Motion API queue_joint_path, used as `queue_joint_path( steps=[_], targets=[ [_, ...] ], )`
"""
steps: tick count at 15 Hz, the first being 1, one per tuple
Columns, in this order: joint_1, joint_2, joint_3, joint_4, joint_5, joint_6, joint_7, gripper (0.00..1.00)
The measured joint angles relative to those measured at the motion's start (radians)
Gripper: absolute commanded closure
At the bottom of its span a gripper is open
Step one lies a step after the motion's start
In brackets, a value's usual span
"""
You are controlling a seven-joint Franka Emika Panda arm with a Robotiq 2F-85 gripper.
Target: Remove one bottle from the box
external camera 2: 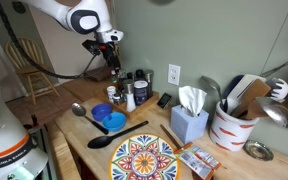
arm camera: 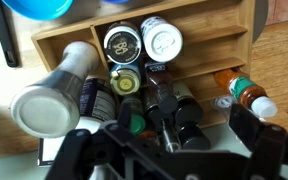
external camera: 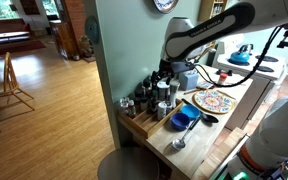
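**Arm pose.** The white-and-black jointed arm reaches in from above. Its forearm slopes downward and the tool end points straight down at the shallow rectangular box of light wood. The box rests at one end of the light wooden worktop, close against a grey-green wall. In both exterior views the tool end hangs just above the bottles packed in the box.

**Fingers.** In the wrist view the black fingers stand wide apart, one at each lower corner, and clamp nothing. A cluster of small dark-capped bottles lies between them.

**Box contents.**
- A tall cylinder with a silver metal lid stands at one side.
- A black-lidded round jar and a white-lidded round jar stand side by side, touching, in a rear compartment.
- An orange bottle with a white cap stands upright near the opposite finger.

**Hidden or unclear.**
- The lower frame edge cuts off the finger bases.
- The near wall of the box is covered by the tool body.
- Whether either finger touches a bottle cannot be told.
- The labels are too blurred to read.
- In the exterior views the fingers are too small and dark to judge their opening.
- A blue round bowl sits just beside the box. In the wrist view it is cut off at the top edge.
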Motion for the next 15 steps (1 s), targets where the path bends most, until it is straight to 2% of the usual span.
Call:
queue_joint_path(
  steps=[7,15],
  targets=[
    [-0.001,0.139,0.013,0.055,-0.082,0.006,0.060,0.00],
    [0.009,0.236,0.025,0.107,-0.124,0.007,0.106,0.00]
  ],
)
